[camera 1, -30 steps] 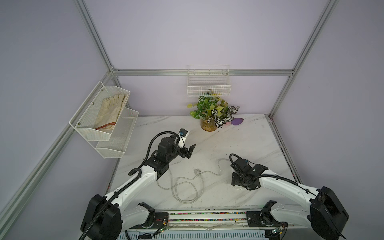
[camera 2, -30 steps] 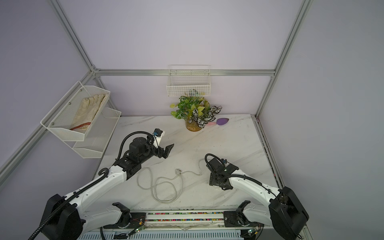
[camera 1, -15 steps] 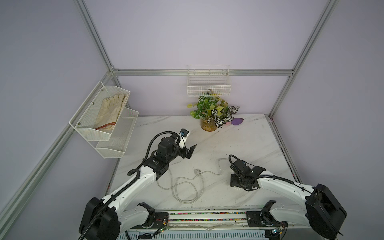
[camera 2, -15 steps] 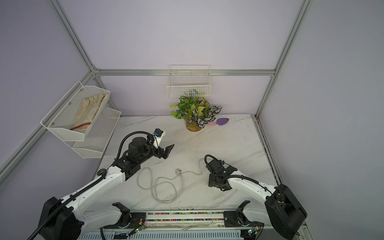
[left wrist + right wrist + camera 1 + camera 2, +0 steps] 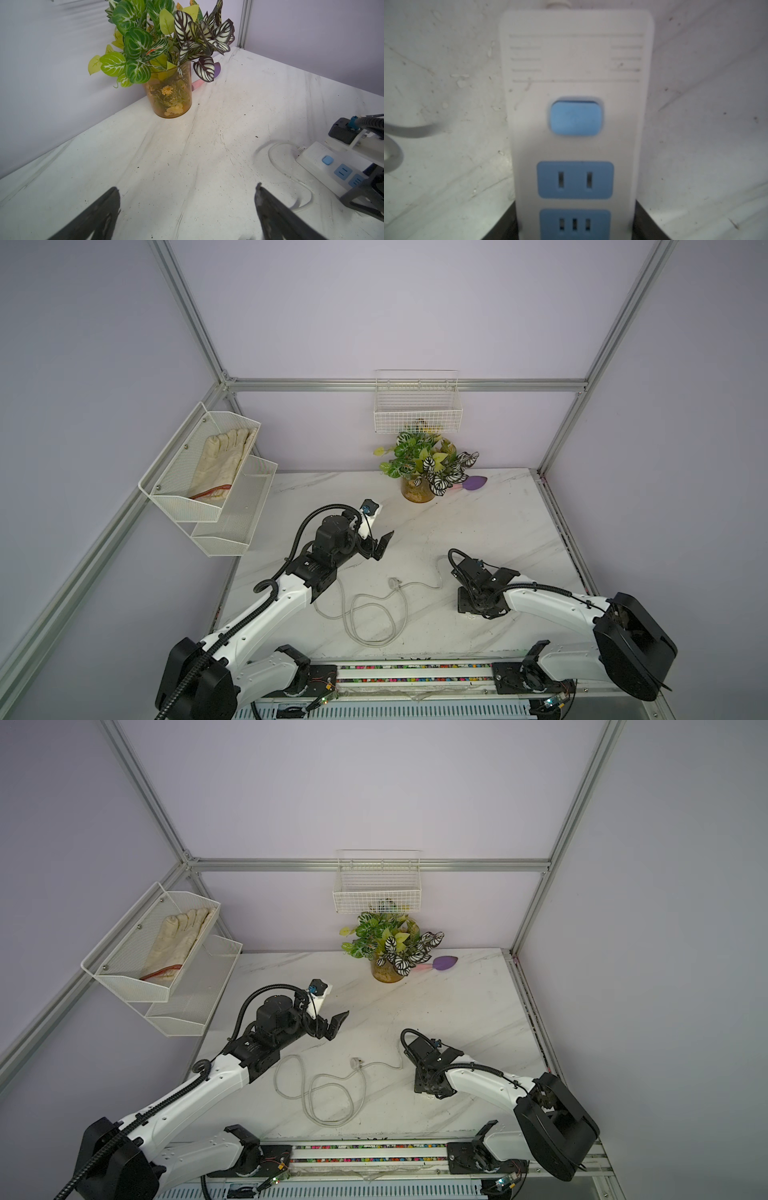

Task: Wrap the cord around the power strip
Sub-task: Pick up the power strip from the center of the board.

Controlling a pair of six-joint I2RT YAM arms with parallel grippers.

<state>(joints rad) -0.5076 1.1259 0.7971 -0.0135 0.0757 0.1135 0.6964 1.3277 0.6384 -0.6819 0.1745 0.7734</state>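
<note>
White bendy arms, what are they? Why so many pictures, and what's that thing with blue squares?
They are two robot arms, each ending in two fingers that pinch. Two pictures look down from above at the whole table; the other two come from little cameras on the wrists. On the table lie a loose cord, a plant pot and a purple thing I can't name. The thing with blue squares is a power strip; the right fingers are pinched on its sides. The left fingers are wide open, holding nothing.
</note>
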